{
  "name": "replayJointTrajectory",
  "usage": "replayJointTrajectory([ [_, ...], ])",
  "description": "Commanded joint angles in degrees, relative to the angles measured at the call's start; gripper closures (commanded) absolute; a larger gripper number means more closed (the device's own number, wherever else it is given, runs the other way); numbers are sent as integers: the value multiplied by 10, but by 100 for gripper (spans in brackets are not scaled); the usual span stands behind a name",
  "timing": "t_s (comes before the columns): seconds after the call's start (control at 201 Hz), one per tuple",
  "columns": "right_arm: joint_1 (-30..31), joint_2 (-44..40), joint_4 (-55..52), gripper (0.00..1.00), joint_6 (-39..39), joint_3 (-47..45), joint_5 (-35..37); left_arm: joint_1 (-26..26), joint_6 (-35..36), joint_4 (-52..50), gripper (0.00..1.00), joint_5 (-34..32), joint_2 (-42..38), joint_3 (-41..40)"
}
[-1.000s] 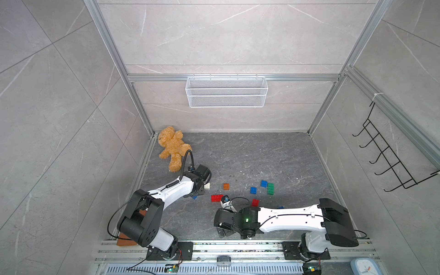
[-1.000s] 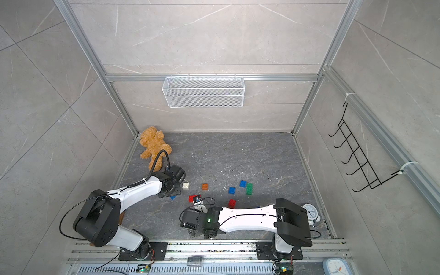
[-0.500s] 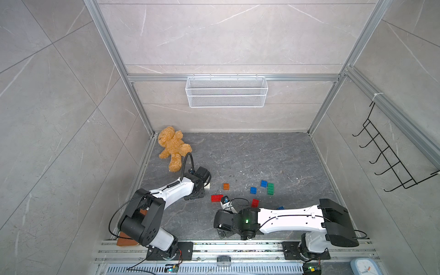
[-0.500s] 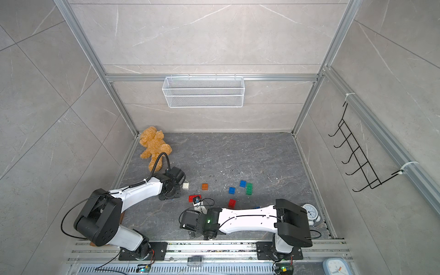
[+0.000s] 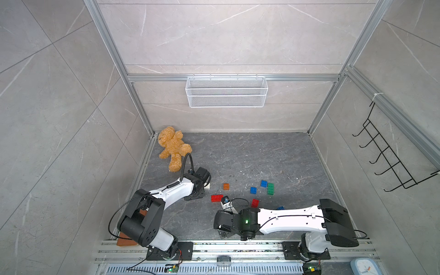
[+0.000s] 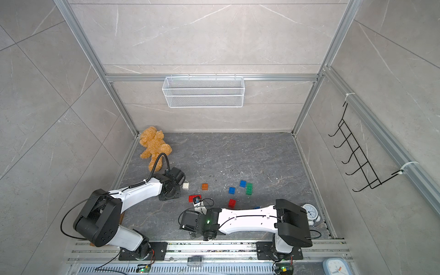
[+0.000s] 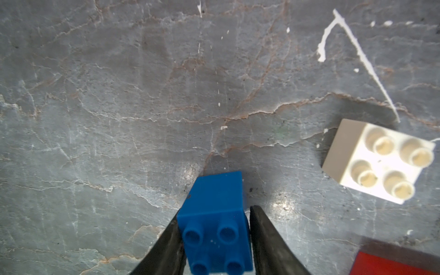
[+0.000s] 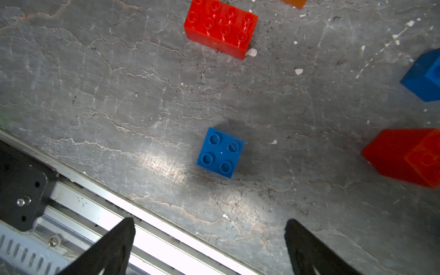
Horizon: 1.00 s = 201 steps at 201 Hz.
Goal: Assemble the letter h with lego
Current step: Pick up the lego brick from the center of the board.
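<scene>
In the left wrist view my left gripper point(image 7: 215, 212) is closing on a small blue lego brick point(image 7: 214, 214), one dark finger at each side, studs facing the camera. A white brick point(image 7: 378, 162) lies just beside it on the grey table. In both top views that gripper is hidden under its wrist. My right gripper point(image 8: 210, 222) is open and empty over the table's front edge, and a second blue brick point(image 8: 220, 152) lies a little beyond it. Loose lego lie mid-table: a long red brick point(image 5: 216, 198), a brown one point(image 5: 226, 186), a green one point(image 5: 270, 188), a red one point(image 5: 255, 202).
A tan teddy bear point(image 5: 172, 147) lies at the back left corner, close behind the left arm. A white wire basket point(image 5: 226, 91) hangs on the back wall and a black hook rack point(image 5: 390, 162) on the right wall. The metal rail point(image 5: 214, 247) runs along the front.
The left gripper has come down and is closing on the blue brick beside the white one. The right arm has stayed still with its jaws wide.
</scene>
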Motion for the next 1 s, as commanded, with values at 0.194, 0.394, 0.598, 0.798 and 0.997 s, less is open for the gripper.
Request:
replayJointTrajectory([
  [0.194, 4, 26, 7, 0, 7, 15, -19, -2, -3, -2, 62, -5, -23, -3],
  [0.394, 4, 22, 25, 0, 8, 12, -33, -2, -4, -3, 67, -7, -29, -6],
  [0.598, -2, 22, 32, 0, 19, 11, -47, -6, -13, -11, 97, 7, -55, -14],
  [0.798, -33, 16, 71, 6, 34, -10, -86, -23, -29, -28, 100, 31, -126, -37],
  [0.997, -67, 14, 85, 12, 37, -27, -90, -48, -56, -55, 100, 44, -196, -59],
])
